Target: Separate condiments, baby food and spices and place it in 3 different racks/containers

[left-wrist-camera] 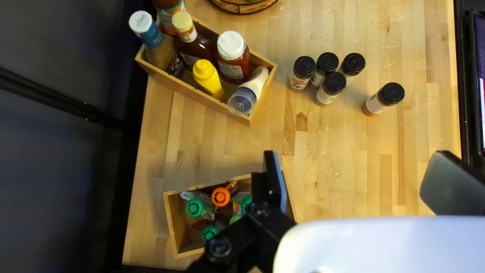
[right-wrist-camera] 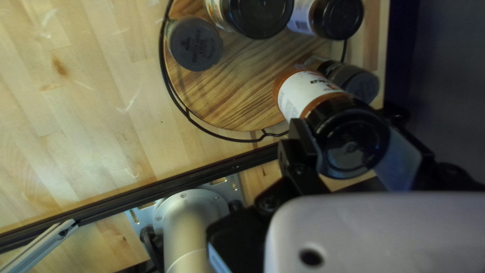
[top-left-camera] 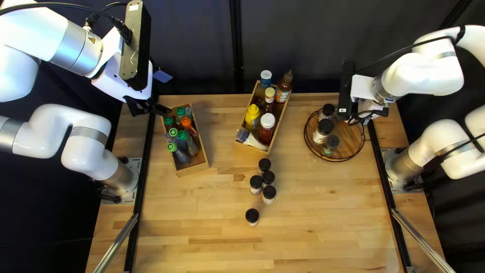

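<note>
The left arm point(top-left-camera: 38, 30) and right arm point(top-left-camera: 419, 73) are white and rounded, with silver-grey collars point(top-left-camera: 76, 48) and black cables point(top-left-camera: 60, 5). A yellow warning triangle point(top-left-camera: 91, 40) marks the left one. The left pincer point(top-left-camera: 162, 108) has black links, round screws point(left-wrist-camera: 260, 210).

Dark curtain point(top-left-camera: 197, 55) behind the wooden table point(top-left-camera: 323, 242), black rails point(top-left-camera: 141, 187) near its sides, silvery bars point(top-left-camera: 116, 243) beside them.

In the top left view, the worktop point(top-left-camera: 202, 217) carries, left to right: a box point(top-left-camera: 194, 170) containing baby food pouches point(top-left-camera: 192, 147), a crate point(top-left-camera: 277, 132) containing condiment bottles point(top-left-camera: 251, 119), a tray point(top-left-camera: 349, 137) supporting spice jars point(top-left-camera: 321, 136). Four shakers point(top-left-camera: 256, 185) stand grouped before the crate; a fifth shaker point(top-left-camera: 252, 216) stands apart, nearer the near edge.
</note>
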Action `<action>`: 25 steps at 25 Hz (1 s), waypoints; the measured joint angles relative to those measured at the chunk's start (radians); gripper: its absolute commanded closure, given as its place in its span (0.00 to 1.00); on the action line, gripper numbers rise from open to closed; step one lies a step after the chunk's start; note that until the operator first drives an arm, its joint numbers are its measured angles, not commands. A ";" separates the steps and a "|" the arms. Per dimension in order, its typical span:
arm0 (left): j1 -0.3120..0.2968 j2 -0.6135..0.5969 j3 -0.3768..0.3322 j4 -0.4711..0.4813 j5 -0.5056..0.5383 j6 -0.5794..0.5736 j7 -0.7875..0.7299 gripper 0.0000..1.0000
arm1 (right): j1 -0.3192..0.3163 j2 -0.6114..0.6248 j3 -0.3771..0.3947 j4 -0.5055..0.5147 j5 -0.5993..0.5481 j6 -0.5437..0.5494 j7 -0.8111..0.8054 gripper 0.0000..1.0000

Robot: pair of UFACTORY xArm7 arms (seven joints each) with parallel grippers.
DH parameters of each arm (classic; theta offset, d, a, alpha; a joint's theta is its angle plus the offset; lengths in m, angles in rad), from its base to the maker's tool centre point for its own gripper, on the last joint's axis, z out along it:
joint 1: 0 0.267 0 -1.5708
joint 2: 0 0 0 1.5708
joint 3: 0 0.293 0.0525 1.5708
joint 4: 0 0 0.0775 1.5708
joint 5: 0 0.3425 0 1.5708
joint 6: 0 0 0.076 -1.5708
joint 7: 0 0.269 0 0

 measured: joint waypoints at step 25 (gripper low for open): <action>0.000 0.000 0.000 0.000 0.000 0.000 0.000 0.00 | -0.139 -0.119 -0.234 -0.263 -0.115 -0.206 -0.046 0.40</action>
